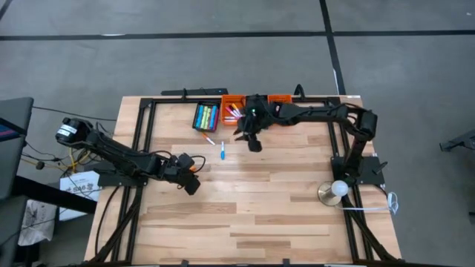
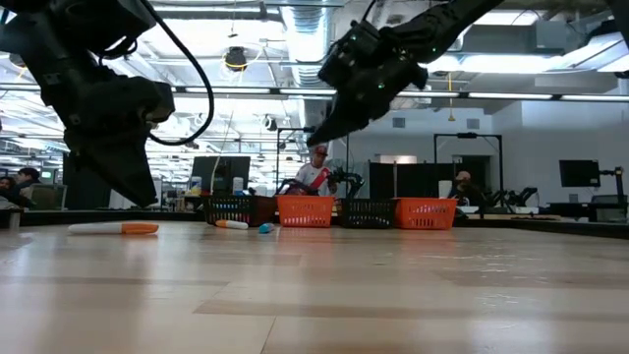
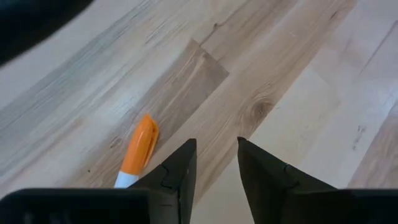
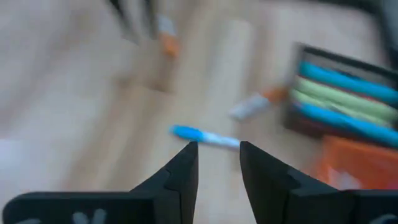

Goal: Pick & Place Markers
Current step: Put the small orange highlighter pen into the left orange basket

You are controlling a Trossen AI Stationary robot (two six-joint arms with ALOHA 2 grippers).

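Markers (image 1: 205, 116), blue, green and yellow, fill a black bin (image 1: 205, 106) at the wooden table's (image 1: 245, 215) far edge; a few of mixed colours lie in the orange bin (image 1: 233, 99) beside it; three lie loose nearby. Left gripper (image 1: 194, 187) and right gripper (image 1: 253, 144) hang empty, fingers slightly apart; no writing is readable.
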